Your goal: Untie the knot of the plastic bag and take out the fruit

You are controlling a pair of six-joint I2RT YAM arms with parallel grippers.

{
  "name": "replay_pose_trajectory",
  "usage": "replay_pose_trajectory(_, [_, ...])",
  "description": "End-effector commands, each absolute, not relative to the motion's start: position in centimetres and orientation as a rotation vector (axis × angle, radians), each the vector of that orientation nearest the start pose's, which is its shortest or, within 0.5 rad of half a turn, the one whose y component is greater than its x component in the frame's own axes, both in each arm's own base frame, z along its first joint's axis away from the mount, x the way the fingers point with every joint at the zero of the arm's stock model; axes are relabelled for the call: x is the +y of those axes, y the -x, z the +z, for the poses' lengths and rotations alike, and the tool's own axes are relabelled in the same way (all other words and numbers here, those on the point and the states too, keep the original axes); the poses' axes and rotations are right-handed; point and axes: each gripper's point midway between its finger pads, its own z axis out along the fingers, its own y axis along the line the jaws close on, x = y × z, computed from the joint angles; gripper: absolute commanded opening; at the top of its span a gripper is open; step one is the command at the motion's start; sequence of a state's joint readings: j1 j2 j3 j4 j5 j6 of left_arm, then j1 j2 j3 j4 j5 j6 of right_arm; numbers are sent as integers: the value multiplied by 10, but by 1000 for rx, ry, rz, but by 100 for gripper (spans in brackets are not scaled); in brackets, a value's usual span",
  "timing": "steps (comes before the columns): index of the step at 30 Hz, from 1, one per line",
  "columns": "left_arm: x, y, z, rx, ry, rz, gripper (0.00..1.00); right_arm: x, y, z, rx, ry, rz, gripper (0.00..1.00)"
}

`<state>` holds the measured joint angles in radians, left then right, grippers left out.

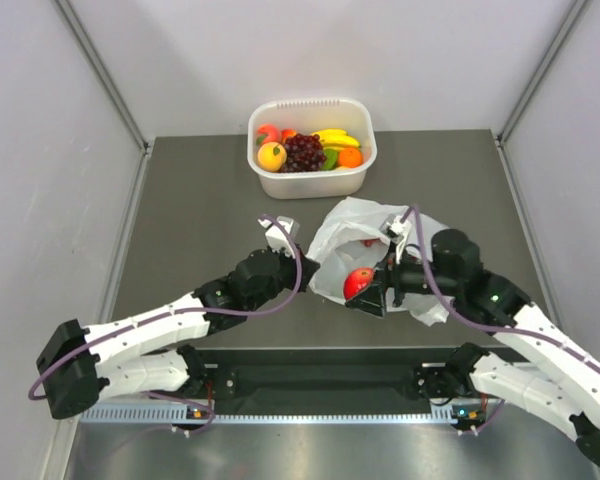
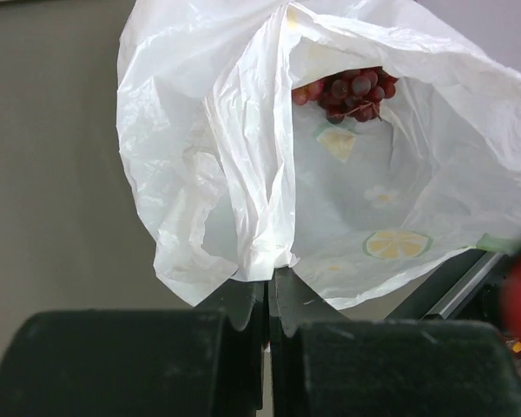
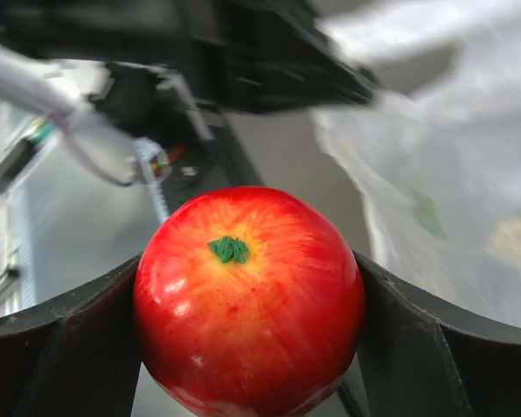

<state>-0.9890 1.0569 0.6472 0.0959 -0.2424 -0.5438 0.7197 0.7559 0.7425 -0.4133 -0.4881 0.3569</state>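
Observation:
The white plastic bag (image 1: 352, 238) lies open in the middle of the table, lemon prints on its inside (image 2: 391, 243). A dark red grape bunch (image 2: 347, 89) lies deep inside it. No knot shows; the bag's mouth gapes open. My left gripper (image 2: 269, 276) is shut on a gathered fold of the bag's rim and holds it up; in the top view it (image 1: 302, 268) is at the bag's left edge. My right gripper (image 1: 368, 292) is shut on a red apple (image 3: 247, 300), held over the bag's open mouth.
A rigid white tub (image 1: 360, 178) at the back holds peaches, grapes (image 1: 302, 152), bananas (image 1: 337, 137) and an orange fruit. The two arms' wrists are close together near the front of the grey table (image 1: 200, 215). Grey walls stand on both sides.

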Motion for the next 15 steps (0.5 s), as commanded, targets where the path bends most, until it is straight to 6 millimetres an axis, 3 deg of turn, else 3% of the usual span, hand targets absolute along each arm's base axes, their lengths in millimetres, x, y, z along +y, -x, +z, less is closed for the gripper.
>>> replay_pose_trajectory(1, [-296, -224, 194, 1895, -238, -832, 0, 249, -89, 312, 1669, 1008, 1348, 0])
replay_pose_trajectory(3, [-296, -222, 195, 1884, -235, -854, 0, 253, -106, 324, 1629, 1015, 1268, 0])
replay_pose_trajectory(4, [-295, -220, 193, 1884, -236, -858, 0, 255, -117, 345, 1593, 994, 1217, 0])
replay_pose_trajectory(6, [-294, -219, 192, 1886, -239, -864, 0, 262, -163, 345, 1663, 904, 1061, 0])
replay_pose_trajectory(7, [-293, -217, 192, 1886, -238, -869, 0, 264, -179, 366, 1637, 862, 1008, 0])
replay_pose_trajectory(8, [-292, -216, 193, 1884, -240, -874, 0, 270, -211, 357, 1700, 809, 922, 0])
replay_pose_trajectory(9, [-292, -214, 193, 1885, -246, -880, 0, 269, -230, 361, 1708, 773, 868, 0])
replay_pose_trajectory(10, [-290, -212, 193, 1882, -243, -886, 0, 270, -247, 379, 1678, 737, 837, 0])
replay_pose_trajectory(11, [-288, -211, 193, 1881, -238, -888, 0, 276, -276, 366, 1731, 693, 776, 0])
replay_pose_trajectory(13, [-286, -209, 192, 1879, -233, -896, 0, 274, -314, 388, 1697, 600, 737, 0])
replay_pose_trajectory(14, [-285, -208, 191, 1881, -232, -896, 0, 276, -345, 370, 1751, 542, 687, 0])
replay_pose_trajectory(15, [-284, -208, 190, 1883, -231, -896, 0, 267, -369, 370, 1770, 451, 670, 0])
